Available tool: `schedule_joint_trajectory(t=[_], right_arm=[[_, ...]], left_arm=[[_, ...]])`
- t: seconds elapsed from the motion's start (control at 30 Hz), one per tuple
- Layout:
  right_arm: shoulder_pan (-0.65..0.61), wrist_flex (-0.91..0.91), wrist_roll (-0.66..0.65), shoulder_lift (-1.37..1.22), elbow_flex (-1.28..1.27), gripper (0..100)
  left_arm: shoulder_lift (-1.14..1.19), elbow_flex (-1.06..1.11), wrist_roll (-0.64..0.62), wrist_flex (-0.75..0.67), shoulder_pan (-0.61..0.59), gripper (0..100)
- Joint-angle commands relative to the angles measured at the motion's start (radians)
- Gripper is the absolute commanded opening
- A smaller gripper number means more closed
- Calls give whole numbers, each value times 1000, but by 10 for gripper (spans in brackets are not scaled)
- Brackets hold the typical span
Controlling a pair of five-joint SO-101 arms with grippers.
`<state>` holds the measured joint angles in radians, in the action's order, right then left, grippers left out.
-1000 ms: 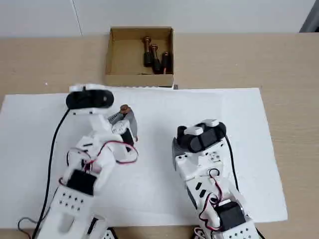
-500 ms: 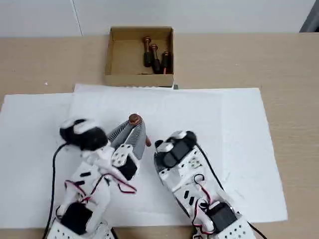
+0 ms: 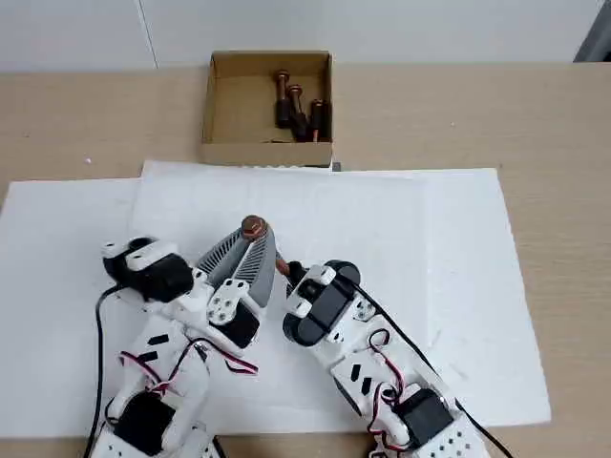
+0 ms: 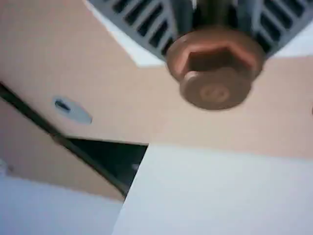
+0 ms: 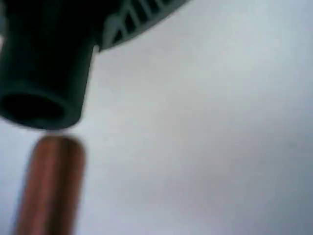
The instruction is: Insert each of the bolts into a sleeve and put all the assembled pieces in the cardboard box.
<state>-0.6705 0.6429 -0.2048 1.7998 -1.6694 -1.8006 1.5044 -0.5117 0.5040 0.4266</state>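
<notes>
My left gripper [image 3: 251, 244] is shut on a copper bolt [image 3: 253, 227] over the white sheet, left of centre. The bolt's hexagonal head [image 4: 215, 68] pokes out between the grey fingers [image 4: 142, 17]. The bolt's shaft tip [image 3: 283, 268] points toward the right arm. My right gripper [image 3: 292, 273] is shut on a black sleeve [image 5: 44, 73], and the sleeve's open end faces the bolt's shaft end [image 5: 51, 181] with a small gap between them. The cardboard box [image 3: 221, 105] at the back holds three assembled pieces [image 3: 298, 105].
A white sheet [image 3: 458, 248] covers most of the tan table [image 3: 535, 114]. The box stands just beyond the sheet's far edge. Cables trail from both arms near the table's front edge.
The left arm has pulled back toward the front and turned the bolt. The right arm has swung left, bringing the sleeve up to the bolt's shaft end.
</notes>
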Motion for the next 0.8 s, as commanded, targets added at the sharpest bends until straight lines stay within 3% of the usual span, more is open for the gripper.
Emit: schedule_joint_trajectory(t=[0.0, 0.3, 0.77], right_arm=[[-7, -30, -28, 15, -14, 2], [-59, -91, -43, 15, -14, 2], [1, -99, -43, 15, -14, 2]], left_arm=[[-17, -4, 5, -61, 0, 5], [-17, 51, 5, -69, 2, 5], [-17, 51, 8, -64, 3, 5]])
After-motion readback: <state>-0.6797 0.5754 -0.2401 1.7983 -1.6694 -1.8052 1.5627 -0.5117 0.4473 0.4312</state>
